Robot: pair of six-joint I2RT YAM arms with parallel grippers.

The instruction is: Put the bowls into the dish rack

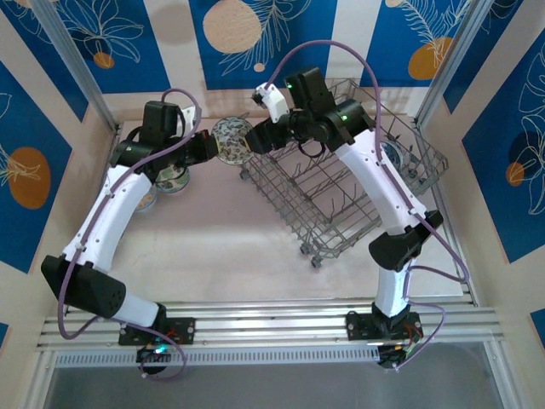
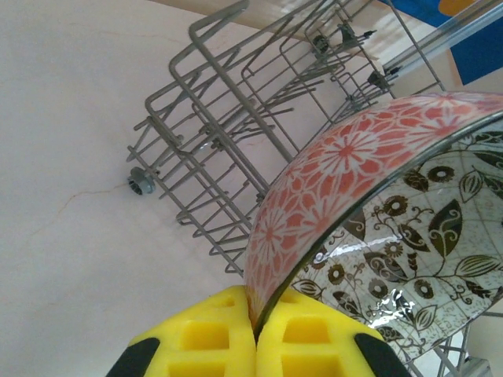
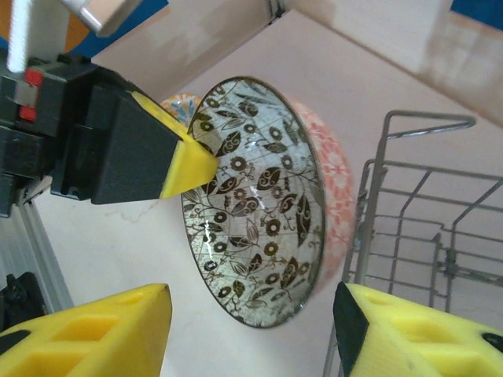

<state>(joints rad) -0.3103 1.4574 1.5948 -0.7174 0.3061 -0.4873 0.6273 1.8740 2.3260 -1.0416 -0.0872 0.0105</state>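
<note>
Item: bowl (image 3: 259,204), ceramic and glossy. The outside is coral-pink with a floral pattern; the inside is pale with dark leaves and blossoms. I see it raised on edge above the bench (image 1: 230,247), just left of the dish rack (image 1: 341,200) at its far-left corner.

Left jaws: clamped on the bowl's rim, one yellow pad (image 2: 314,345) inside and one outside.

Right jaws: apart, with a pad (image 3: 118,330) either side of the bowl's lower edge. I cannot tell whether either touches it.

Other bowls (image 1: 174,179): on the bench beneath the left arm.
</note>
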